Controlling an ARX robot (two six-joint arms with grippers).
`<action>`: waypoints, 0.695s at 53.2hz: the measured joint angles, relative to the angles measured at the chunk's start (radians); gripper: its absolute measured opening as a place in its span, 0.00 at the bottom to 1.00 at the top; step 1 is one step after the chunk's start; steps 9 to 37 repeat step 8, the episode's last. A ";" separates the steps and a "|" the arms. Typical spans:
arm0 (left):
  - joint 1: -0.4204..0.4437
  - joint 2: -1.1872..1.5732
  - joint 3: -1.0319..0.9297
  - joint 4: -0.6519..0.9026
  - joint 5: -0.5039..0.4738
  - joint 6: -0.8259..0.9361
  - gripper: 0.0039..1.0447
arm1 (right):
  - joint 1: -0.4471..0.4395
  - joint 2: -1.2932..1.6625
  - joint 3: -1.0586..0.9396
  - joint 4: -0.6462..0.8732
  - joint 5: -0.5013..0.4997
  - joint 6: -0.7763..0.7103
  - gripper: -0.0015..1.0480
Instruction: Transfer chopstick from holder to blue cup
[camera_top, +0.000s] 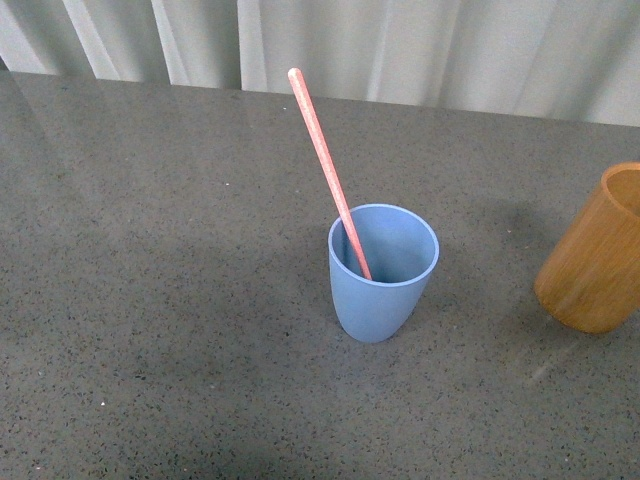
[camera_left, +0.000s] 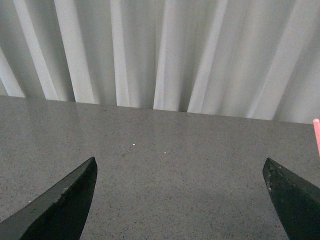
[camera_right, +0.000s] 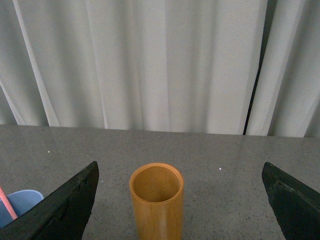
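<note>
The pink chopstick stands in the blue cup at the table's middle, leaning to the back left. The brown wooden holder stands at the right edge of the front view and looks empty in the right wrist view. Neither arm shows in the front view. My left gripper is open over bare table, with the chopstick's tip at that frame's edge. My right gripper is open, facing the holder, which stands a little ahead of its fingers; the blue cup with the chopstick shows at the side.
The grey speckled table runs back to a white curtain along its far edge.
</note>
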 joint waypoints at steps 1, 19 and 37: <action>0.000 0.000 0.000 0.000 0.000 0.000 0.94 | 0.000 0.000 0.000 0.000 0.000 0.000 0.90; 0.000 0.000 0.000 0.000 0.000 0.000 0.94 | 0.000 0.000 0.000 0.000 0.000 0.000 0.90; 0.000 0.000 0.000 0.000 0.000 0.000 0.94 | 0.000 0.000 0.000 0.000 0.000 0.000 0.90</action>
